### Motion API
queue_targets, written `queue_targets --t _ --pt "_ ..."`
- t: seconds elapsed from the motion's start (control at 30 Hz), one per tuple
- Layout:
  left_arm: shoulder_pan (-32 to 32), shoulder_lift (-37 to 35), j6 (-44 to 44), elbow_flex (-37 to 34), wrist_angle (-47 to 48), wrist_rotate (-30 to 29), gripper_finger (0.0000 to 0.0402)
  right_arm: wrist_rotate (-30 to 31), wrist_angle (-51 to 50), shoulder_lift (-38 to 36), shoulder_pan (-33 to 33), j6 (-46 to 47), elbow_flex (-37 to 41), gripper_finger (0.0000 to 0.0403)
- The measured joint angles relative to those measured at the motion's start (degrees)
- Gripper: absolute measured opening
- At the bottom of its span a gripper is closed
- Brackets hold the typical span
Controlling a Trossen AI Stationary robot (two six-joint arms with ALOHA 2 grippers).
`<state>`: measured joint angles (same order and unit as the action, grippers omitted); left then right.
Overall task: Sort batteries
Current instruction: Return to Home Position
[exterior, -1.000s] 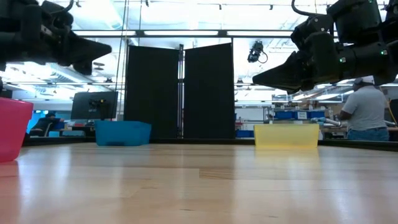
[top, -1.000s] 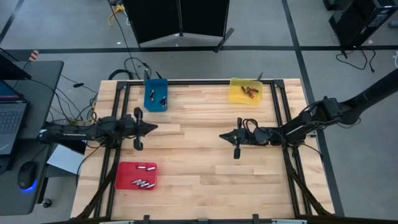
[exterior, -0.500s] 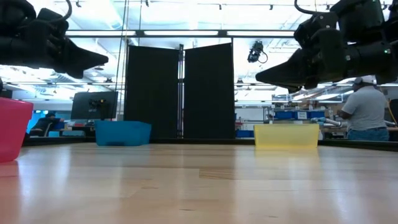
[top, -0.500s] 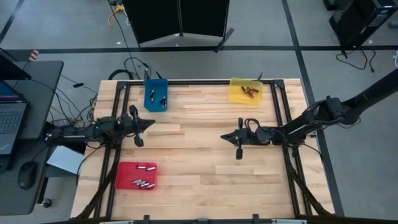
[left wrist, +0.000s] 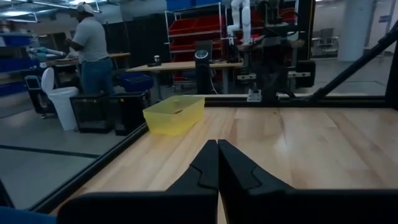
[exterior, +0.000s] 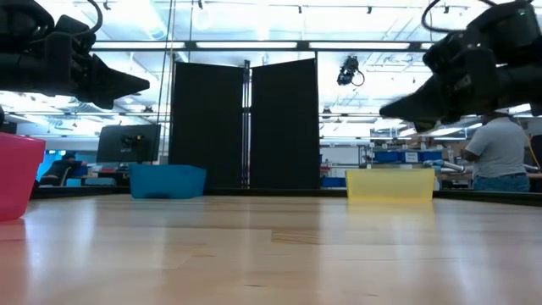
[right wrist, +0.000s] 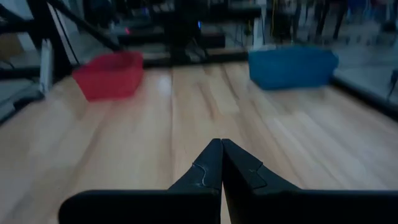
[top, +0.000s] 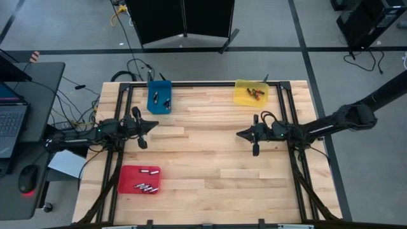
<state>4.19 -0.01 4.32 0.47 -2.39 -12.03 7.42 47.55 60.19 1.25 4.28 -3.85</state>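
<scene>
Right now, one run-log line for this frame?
left gripper shut, empty, above table, left side | right gripper shut, empty, above right side | batteries in red tray, blue tray, yellow tray

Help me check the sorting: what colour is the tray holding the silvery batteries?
Red. The tray shows best in the high view, silvery batteries lying inside it.

My left gripper (top: 154, 125) reaches in level from the left, fingers pressed together, empty, tip pointing inward. My right gripper (top: 240, 134) faces it from the right, fingers likewise pressed together and empty. The two tips are well apart, both raised in the air.
</scene>
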Motion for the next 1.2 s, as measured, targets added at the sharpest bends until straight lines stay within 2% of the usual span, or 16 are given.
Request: queue_targets --t 0.13,0.3,0.53,0.73,0.93,1.2 --pt "0.00 0.00 0.00 0.00 0.14 0.05 0.0005 -2.93 -8.37 -5.54 -3.52 -0.76 -1.11 0.0014" --pt "0.00 0.00 0.07 0.00 0.28 0.14 0.0006 -2.60 -13.17 -13.72 -4.49 -3.79 -0.03 0.0014" --pt "0.00 0.00 0.26 0.00 0.39 0.13 0.0006 5.60 -23.32 -28.32 -1.20 -4.34 3.54 0.0013" --pt "0.00 0.00 0.22 -0.02 0.44 0.00 0.0006 8.57 -31.51 -40.20 0.77 -6.15 3.53 0.0013" --pt "0.00 0.00 0.31 -0.04 0.35 -1.01 0.0006 0.48 -37.50 -46.55 -3.20 -6.89 3.53 0.0012" --pt "0.67 0.00 -0.85 -0.04 0.31 -1.66 0.0006 -4.54 -42.76 -52.16 -12.06 -5.87 3.53 0.0012"
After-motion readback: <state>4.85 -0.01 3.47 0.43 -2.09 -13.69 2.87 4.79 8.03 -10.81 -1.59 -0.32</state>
